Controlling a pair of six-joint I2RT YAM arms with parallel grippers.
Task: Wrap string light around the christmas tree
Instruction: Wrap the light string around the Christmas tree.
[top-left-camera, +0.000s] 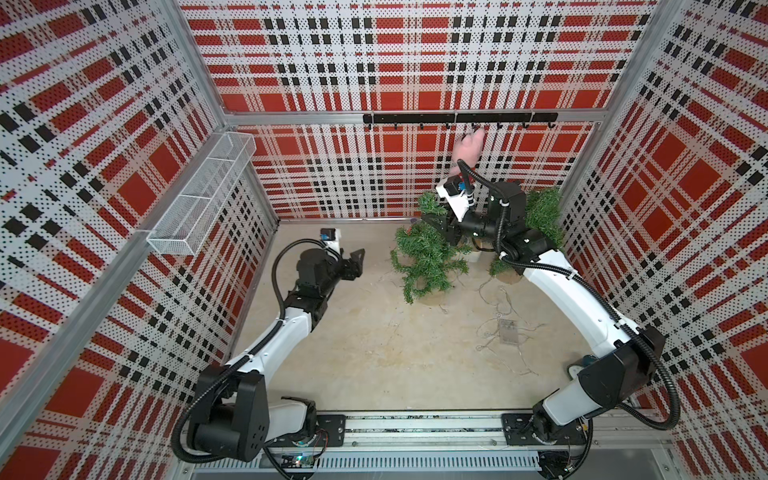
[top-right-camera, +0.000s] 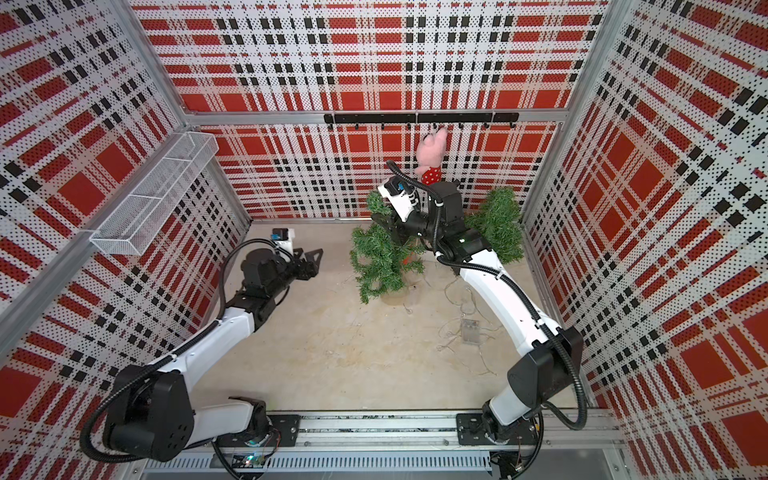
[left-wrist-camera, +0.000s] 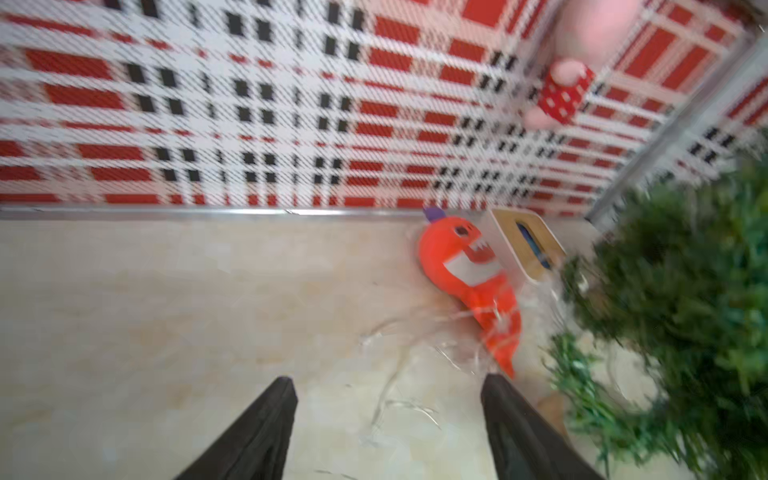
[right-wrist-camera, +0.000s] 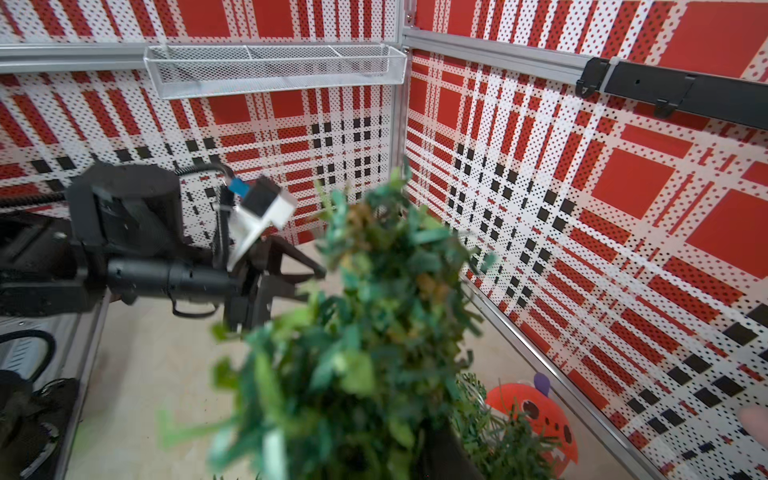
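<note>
I see the pale marbled bench (top-left-camera: 374, 353) carrying a christmas tree (top-left-camera: 424, 257) at about 1 o'clock and a second tree (top-left-camera: 540, 216) at 2 o'clock. The string light (left-wrist-camera: 388, 382) sprawls loose toward 3 o'clock around its clear battery box (top-left-camera: 508, 330). An orange plush toy (left-wrist-camera: 469, 274) lies beside a white box (left-wrist-camera: 528, 245) at 12 o'clock.

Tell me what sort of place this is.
Most likely a robot test cell, not a home. Perforated plaid panels on metal framing wall it in. Two arms are bolted to a rail. The props look staged: a tree on the bench and a plush hung on a hook.
</note>
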